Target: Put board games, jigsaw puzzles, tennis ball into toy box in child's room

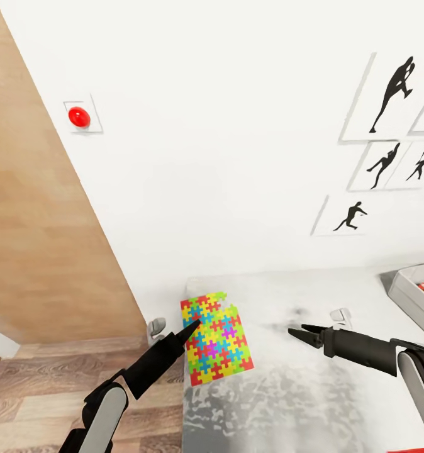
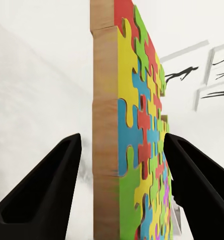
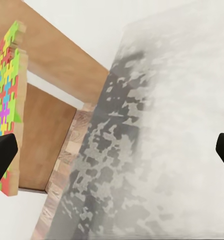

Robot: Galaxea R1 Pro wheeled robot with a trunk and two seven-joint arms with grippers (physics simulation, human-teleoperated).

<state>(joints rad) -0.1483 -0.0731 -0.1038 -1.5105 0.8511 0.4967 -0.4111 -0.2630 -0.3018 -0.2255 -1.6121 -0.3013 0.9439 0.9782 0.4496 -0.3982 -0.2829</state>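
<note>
Puzzle (image 1: 216, 338) here is looking like a thin, stiff slab: coloured interlocking pieces on top and a plain wood edge showing in the left wrist view (image 2: 106, 125). Probably light, and rigid enough that it isn't going to sag when lifted by one side. The flat faces could be a bit slick, so pinching across the thin edge, face on one finger and back on the other, seems the sensible hold, a little way in from a corner so it isn't pivoting.

It's sitting at the left end of the table (image 1: 338, 402), close to the table's far left corner and raised off the top, edge-on to the left claw (image 1: 190, 327). That claw is straddling it: the wood edge is running up between the two dark fingers (image 2: 47, 185), and the claw is already holding the puzzle up off the table.

The right claw (image 1: 300, 333) is hanging over bare tabletop, well apart from the puzzle, fingers spread wide and holding nothing. The toy box (image 1: 408, 290) is peeking in at the right end of the table, far from the puzzle.
</note>
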